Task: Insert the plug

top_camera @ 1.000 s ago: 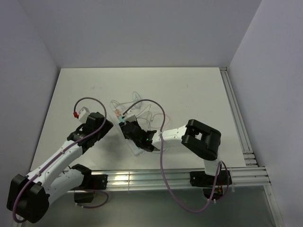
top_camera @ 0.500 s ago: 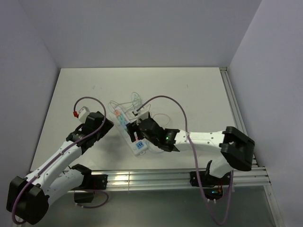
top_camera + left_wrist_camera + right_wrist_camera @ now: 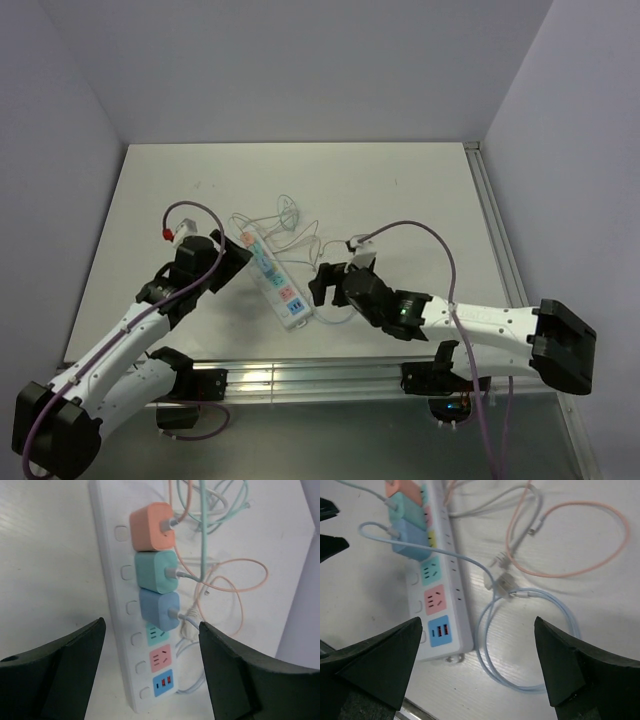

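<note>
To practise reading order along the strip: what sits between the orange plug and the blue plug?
The teal plug, seated in the power strip between the orange plug and blue plug, clearest in the left wrist view.

L gripper & R gripper both had jaws spread wide, empty, pointing inward toward each other.

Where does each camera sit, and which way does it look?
Top external: above and behind the arms, looking down on the table; both arms show.
Left wrist: on the left end effector, facing down at the strip; its fingers show.
Right wrist: on the right end effector, facing the strip and cables; its fingers show.
Both wrist views share the blue charger.
</note>
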`<state>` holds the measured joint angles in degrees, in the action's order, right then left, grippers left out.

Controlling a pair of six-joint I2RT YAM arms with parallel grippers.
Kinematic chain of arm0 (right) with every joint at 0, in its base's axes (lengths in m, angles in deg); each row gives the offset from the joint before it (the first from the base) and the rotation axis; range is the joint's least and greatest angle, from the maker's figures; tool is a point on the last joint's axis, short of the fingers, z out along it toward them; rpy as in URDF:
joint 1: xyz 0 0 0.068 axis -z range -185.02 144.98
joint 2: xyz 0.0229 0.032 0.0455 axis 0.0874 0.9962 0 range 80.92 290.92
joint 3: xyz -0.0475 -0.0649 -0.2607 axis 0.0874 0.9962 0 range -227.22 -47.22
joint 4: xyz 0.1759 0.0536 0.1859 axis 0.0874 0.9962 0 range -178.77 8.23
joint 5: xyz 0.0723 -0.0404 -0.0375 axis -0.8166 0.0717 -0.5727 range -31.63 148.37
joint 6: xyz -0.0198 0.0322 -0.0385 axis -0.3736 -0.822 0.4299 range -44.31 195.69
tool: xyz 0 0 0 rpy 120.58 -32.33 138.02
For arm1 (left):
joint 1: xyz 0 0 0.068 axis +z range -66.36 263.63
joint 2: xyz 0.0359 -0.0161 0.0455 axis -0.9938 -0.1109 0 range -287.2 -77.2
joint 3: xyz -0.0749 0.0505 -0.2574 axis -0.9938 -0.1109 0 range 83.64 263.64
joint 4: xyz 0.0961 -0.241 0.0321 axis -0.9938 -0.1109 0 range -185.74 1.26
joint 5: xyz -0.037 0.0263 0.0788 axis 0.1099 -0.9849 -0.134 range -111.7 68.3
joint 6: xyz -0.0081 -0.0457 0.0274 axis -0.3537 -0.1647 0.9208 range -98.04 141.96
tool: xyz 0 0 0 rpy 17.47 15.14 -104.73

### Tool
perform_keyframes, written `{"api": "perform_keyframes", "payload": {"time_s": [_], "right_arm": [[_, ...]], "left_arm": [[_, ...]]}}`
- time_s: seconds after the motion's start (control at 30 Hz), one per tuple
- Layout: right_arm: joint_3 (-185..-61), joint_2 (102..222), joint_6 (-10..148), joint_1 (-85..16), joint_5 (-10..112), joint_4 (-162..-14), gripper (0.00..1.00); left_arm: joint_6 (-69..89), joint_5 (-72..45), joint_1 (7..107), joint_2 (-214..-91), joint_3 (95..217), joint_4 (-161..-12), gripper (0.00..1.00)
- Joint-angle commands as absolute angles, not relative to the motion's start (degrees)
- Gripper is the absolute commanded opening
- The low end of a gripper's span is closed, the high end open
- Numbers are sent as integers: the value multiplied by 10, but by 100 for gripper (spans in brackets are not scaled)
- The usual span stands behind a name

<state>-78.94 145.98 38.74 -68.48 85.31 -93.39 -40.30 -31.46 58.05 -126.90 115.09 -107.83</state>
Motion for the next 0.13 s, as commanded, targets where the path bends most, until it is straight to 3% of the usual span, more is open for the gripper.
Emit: {"api": "perform_keyframes", "payload": {"time_s": [0.0,0.1], "right_arm": [[-741,1412,323,-664,869,-949,100],[-685,1365,308,-619,795,-996,100]], "left_arm": [[-404,-251,583,-1267,1146,-1023,82],[-401,-201,583,-1251,1127,-987,83]]}}
